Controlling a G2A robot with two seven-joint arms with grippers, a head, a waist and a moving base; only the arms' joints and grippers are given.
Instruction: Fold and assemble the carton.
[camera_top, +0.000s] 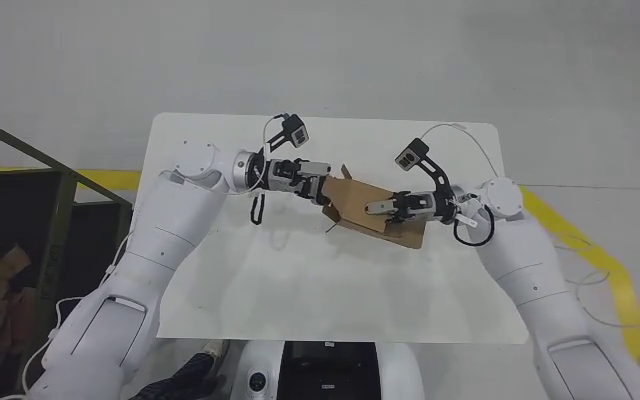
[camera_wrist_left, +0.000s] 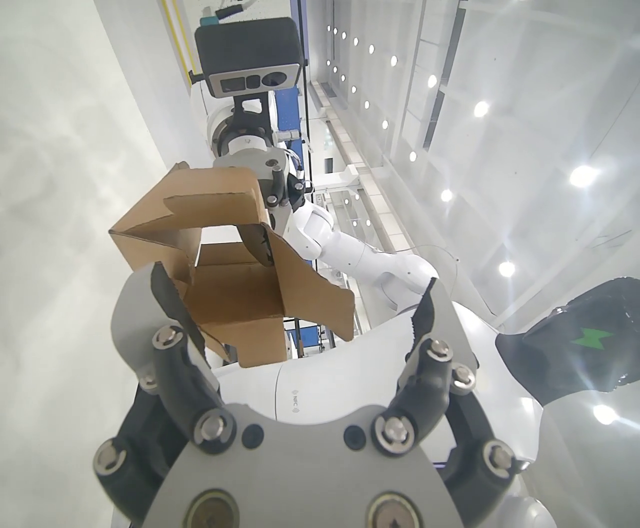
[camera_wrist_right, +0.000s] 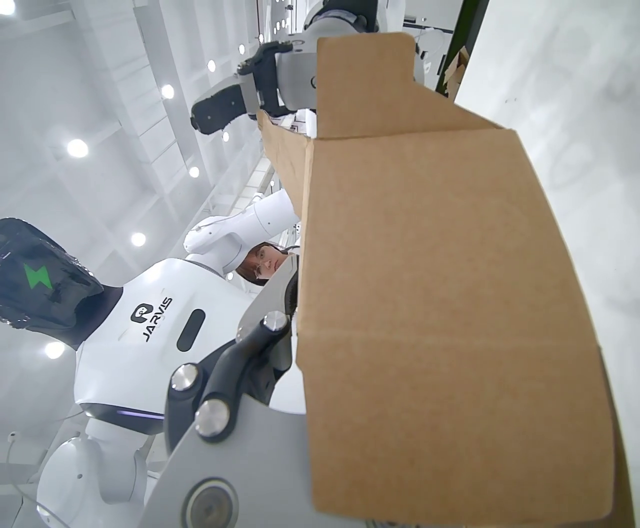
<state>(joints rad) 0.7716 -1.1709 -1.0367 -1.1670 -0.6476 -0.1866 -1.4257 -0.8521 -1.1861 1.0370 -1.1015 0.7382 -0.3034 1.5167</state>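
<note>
Left gripper (camera_wrist_left: 292, 282): fingers spread wide, holding nothing. One fingertip is right at a loose flap on the near, open end of the brown corrugated cardboard carton (camera_top: 355, 193).
Right gripper (camera_top: 380, 208): pinching a side wall at the carton's opposite end, one finger inside and one outside.
Carton: partly erected over the middle of the white table (camera_top: 250, 290), between the two grippers, with its end flaps splayed out. It is held up off the table by the right gripper.
Step in hand: probably folding in the flaps at the left gripper's end.
Doing it well: hold the right pinch firm so the tube stays square. Press each flap along its crease with the flat of a finger, small flaps first, without crushing the wall.
Arm pose: both elbows are bent and the forearms point towards each other across the table's centre.
</note>
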